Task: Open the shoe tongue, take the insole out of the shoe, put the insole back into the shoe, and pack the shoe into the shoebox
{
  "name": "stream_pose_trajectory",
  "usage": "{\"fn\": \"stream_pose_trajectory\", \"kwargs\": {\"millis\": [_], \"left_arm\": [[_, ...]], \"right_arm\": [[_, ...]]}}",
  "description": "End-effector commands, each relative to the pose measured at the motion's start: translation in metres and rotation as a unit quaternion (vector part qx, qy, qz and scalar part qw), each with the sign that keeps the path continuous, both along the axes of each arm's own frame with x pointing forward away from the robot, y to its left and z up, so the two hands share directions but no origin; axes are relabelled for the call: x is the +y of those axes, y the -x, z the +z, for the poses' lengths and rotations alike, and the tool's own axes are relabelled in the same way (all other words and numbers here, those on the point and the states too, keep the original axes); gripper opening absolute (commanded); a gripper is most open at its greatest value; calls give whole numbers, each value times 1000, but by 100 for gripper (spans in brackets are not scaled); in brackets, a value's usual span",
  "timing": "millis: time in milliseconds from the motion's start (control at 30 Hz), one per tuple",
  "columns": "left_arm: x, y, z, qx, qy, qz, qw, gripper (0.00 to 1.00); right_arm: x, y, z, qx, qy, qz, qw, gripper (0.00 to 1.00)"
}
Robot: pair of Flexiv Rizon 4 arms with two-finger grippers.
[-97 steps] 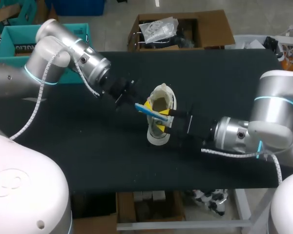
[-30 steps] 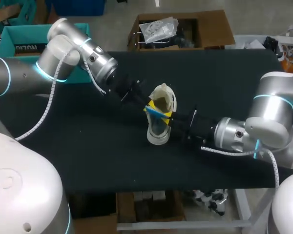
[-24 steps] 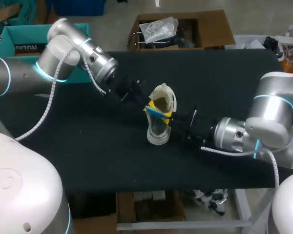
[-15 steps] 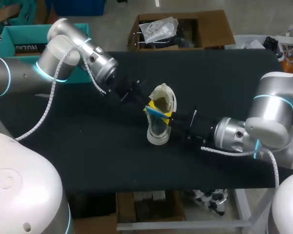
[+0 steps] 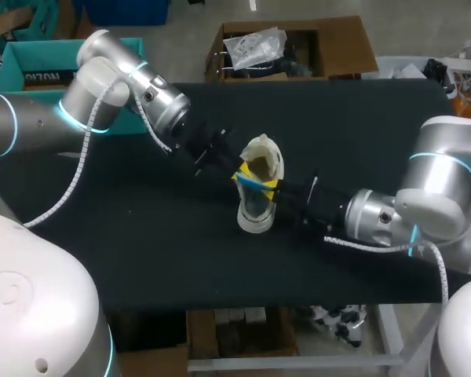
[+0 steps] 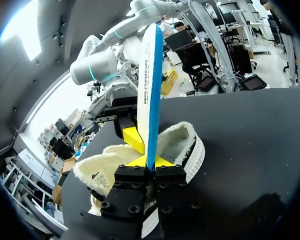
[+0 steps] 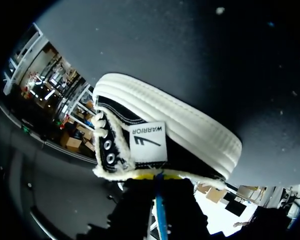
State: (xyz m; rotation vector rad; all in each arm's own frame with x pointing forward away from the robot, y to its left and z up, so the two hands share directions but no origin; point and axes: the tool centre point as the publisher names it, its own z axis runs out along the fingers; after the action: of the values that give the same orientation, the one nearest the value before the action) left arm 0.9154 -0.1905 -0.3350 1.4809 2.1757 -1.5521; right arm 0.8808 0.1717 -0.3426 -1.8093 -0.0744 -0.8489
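The left hand is pressed together on the insole, its yellow tips pinching the lower end from both sides. The insole is thin, white on one face with a blue edge. It stands on edge out of the grip and slants up over the shoe, most of its length clear of the opening. In the head view the same hand sits just beside the shoe's left side, the arm reaching in from the table's far left.

The right hand is on the insole too, opposite the left one. It is clamped on the insole, not merely touching it.

The shoe lies near the middle of the table, opening upward. It is black with a thick white sole and a cream fleece lining, and the wrist view shows the labelled tongue and the eyelet row.

A teal box stands at the table's far left corner, partly behind the left arm.
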Motion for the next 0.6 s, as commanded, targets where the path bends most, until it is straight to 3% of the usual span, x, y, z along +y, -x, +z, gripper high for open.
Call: {"fn": "stream_pose_trajectory", "kwargs": {"millis": [33,133,200,300,367,533,567,600], "left_arm": [[-8,3,3,-5,0,-5,1000,4],[-9,6,8,-14,-1,-13,1000,72],[-8,10,14,-20,-2,-13,1000,92],[-4,15,21,-29,-5,-11,1000,87],[-2,18,24,-33,-4,-9,999,66],[1,26,28,-35,6,-14,999,58],[1,27,28,-35,7,-19,999,49],[0,28,27,-35,6,-18,999,45]], "right_arm": [[3,-1,-6,-9,-3,-12,1000,0],[3,-1,-6,-13,2,-15,1000,0],[3,-1,-6,-14,6,-17,1000,0],[4,-1,-7,-16,11,-21,1000,0],[3,0,-7,-18,12,-24,999,0],[1,0,-6,-22,16,-30,999,0],[1,0,-6,-22,16,-31,999,0],[1,0,-6,-22,17,-32,999,0]]}}
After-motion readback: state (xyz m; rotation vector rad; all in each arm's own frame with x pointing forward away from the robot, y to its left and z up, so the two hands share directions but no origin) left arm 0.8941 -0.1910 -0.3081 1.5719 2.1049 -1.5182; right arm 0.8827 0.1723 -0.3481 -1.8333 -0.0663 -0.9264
